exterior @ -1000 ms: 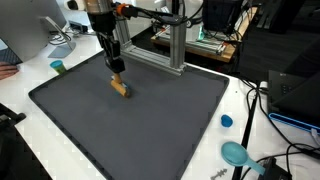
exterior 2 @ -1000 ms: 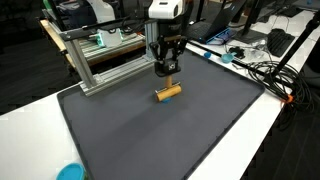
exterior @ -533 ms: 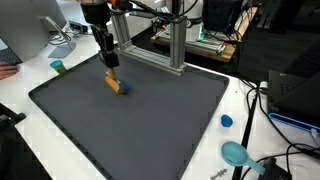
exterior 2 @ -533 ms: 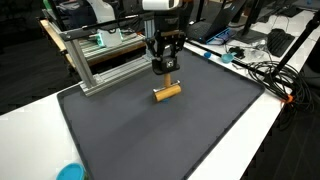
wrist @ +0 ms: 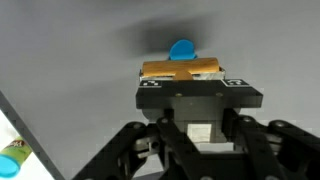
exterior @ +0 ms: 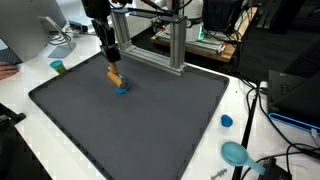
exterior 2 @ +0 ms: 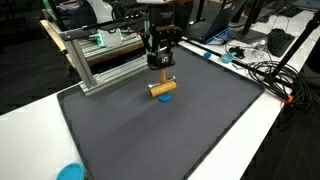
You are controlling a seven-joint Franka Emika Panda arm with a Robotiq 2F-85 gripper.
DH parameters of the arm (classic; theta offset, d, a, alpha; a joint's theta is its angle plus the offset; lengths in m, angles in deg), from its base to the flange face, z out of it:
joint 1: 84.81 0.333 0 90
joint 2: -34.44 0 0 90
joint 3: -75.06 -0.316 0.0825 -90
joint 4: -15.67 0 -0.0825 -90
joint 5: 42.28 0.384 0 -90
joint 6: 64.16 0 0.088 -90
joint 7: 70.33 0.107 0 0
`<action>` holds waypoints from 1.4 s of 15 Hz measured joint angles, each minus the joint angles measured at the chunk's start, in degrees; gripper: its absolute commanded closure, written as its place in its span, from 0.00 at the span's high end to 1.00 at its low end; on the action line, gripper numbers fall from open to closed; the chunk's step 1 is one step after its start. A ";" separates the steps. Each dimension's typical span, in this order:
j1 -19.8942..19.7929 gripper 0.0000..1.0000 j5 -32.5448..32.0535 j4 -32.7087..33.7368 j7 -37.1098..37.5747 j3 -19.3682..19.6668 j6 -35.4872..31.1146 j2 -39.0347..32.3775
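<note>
The gripper (exterior 2: 161, 77) is clamping its jaws shut on the handle of a small wooden roller (exterior 2: 166, 88), carrying it level with both ends sticking out to either side; in the wrist view the wooden roller (wrist: 180, 69) is lying crosswise below the fingertips; the roller is hanging low over the dark mat (exterior 2: 150, 140), toward the side nearest the metal frame (exterior 2: 95, 65), and right by a small blue disc (exterior 2: 168, 98) lying on the mat; whether roller and disc are touching I cannot tell; in an exterior view the blue disc (exterior: 121, 88) is showing just under the roller's lower end; the step in hand is looking like a carry of the gripped roller, close above the surface; any next move is calling for a steady, level hold, a slow vertical approach if the roller is going down, and jaws parting only once it is resting flat.
</note>
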 measured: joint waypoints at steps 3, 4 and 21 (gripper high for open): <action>-0.08 0.22 0.03 -2.43 -0.09 0.00 -1.02 1.40; -0.08 0.22 0.03 -3.35 -0.28 0.00 -1.28 2.08; 1.07 0.22 0.21 -12.55 0.19 -1.38 -11.72 5.53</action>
